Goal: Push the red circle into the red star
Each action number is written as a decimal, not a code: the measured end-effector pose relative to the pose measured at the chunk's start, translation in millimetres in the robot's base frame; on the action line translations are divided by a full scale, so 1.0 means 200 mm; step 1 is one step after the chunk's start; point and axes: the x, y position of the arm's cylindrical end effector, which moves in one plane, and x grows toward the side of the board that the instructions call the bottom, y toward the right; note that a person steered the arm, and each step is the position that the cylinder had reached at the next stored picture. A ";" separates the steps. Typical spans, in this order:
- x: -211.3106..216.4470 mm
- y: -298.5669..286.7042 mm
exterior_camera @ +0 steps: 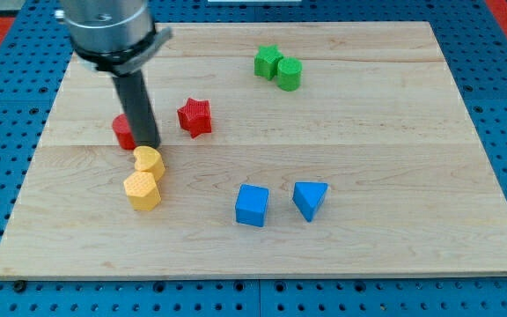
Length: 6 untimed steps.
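The red circle (123, 130) lies left of centre on the wooden board, partly hidden behind my dark rod. The red star (195, 116) lies a short way to its right, with a gap between them. My tip (149, 144) stands at the red circle's right edge, between the circle and the star, just above the yellow blocks.
Two yellow blocks (149, 162) (142, 190) sit touching just below my tip. A green star (268, 61) and a green circle (289, 74) touch at the view's top. A blue cube (252, 204) and a blue triangle (310, 199) lie lower right. The wooden board (394, 132) is edged by blue pegboard.
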 end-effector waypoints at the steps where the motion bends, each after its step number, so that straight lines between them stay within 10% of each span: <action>1: -0.02 -0.12; 4: -0.09 -0.71; 6: -0.27 0.05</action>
